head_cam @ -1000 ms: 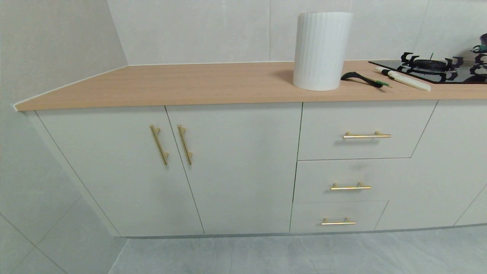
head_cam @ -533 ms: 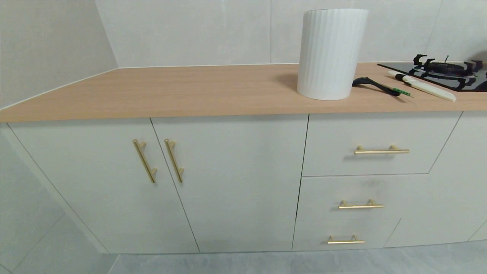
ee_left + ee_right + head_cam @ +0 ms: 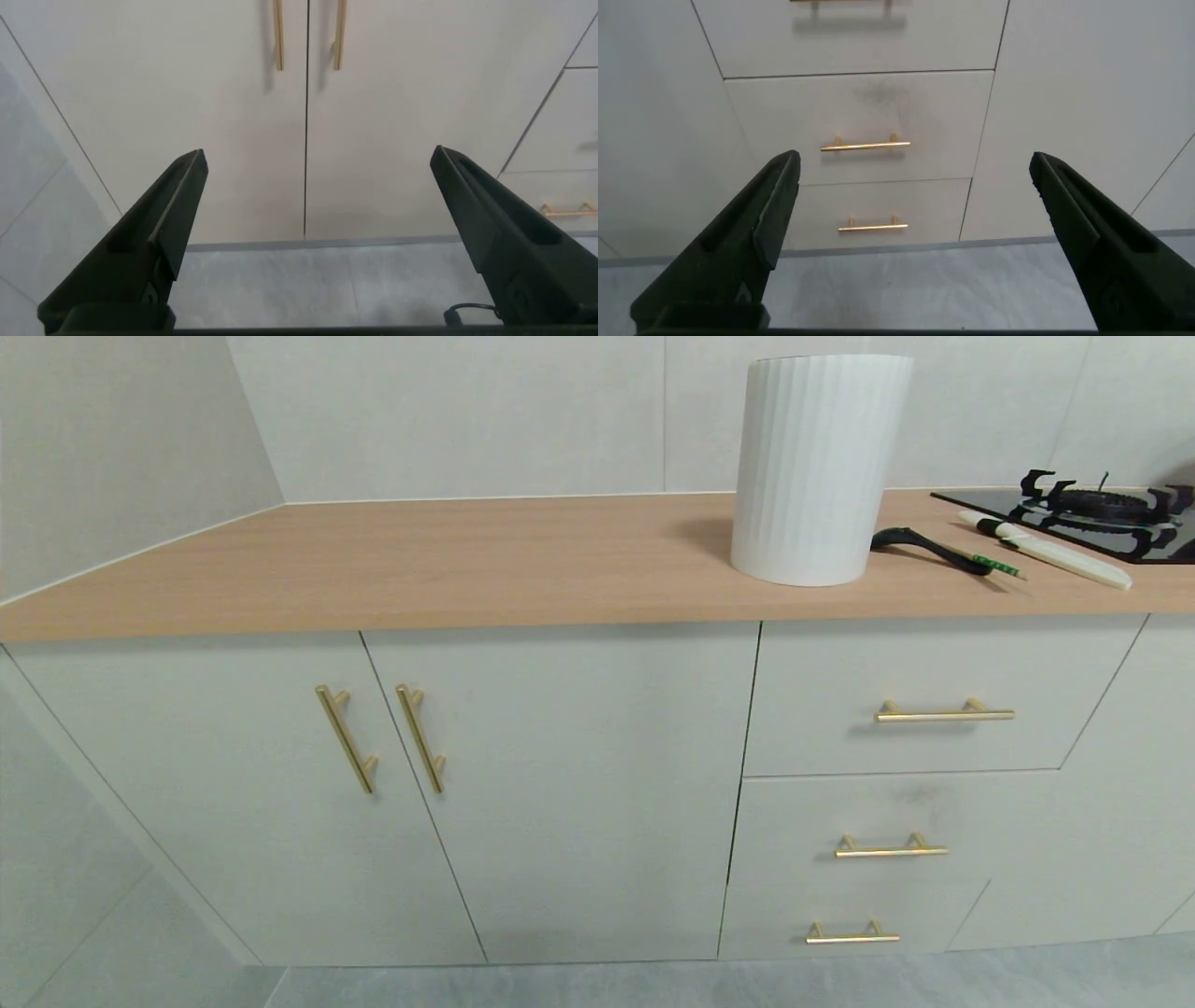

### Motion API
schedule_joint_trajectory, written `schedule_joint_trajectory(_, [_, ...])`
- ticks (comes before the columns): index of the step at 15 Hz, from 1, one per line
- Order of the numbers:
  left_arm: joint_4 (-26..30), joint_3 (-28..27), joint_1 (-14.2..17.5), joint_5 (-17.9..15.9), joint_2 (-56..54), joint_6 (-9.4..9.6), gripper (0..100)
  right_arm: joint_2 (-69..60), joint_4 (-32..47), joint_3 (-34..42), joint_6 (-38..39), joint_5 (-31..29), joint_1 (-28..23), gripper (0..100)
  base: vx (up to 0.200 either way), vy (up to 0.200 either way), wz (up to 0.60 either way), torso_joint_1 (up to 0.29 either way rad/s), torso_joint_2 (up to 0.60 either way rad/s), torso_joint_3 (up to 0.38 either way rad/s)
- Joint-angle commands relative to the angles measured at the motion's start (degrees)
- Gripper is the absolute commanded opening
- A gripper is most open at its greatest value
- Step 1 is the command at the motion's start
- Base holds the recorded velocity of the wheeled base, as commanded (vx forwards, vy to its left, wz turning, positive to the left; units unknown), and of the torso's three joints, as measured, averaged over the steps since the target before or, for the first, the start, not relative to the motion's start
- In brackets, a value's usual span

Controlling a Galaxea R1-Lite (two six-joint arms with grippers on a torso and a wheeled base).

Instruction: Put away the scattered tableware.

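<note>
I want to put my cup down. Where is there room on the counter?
The big bare patch of countertop runs from the left wall to the white ribbed container. Right of it is crowded: black spoon, white knife, then the stove.

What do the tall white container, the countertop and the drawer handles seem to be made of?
Tall white container: likely matte ceramic or plastic; ribbed, no shine. Countertop: wood or wood-look laminate; fine grain. Drawer handles: brushed brass-coloured metal, probably; soft gleam.
</note>
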Motion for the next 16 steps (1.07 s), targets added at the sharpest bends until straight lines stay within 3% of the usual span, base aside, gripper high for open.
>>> schedule_joint_trajectory(1, [-0.01,0.01,0.01,0.0,0.07,-0.1,100,0.09,-0.15,-0.44,-0.5,0.23,0.01,100,0.0,0.0,0.0,0.0,0.0,0.0])
schedule_joint_trajectory(4, [-0.01,0.01,0.01,0.09,0.07,-0.1,100,10.63,2.31,-11.78,1.26,3.13,1.24,100,0.0,0.0,0.0,0.0,0.0,0.0])
schedule_joint_trajectory(7, [-0.01,0.01,0.01,0.09,0.07,-0.1,100,36.74,1.69,-17.49,0.82,9.11,3.09,100,0.0,0.0,0.0,0.0,0.0,0.0])
schedule_joint_trajectory(12, [-0.01,0.01,0.01,0.09,0.07,-0.1,100,80.33,-10.7,-29.18,0.82,9.98,3.17,100,0.0,0.0,0.0,0.0,0.0,0.0])
schedule_joint_trajectory(16, [-0.01,0.01,0.01,0.09,0.07,-0.1,100,98.7,-22.12,-31.46,0.73,9.63,3.26,100,0.0,0.0,0.0,0.0,0.0,0.0])
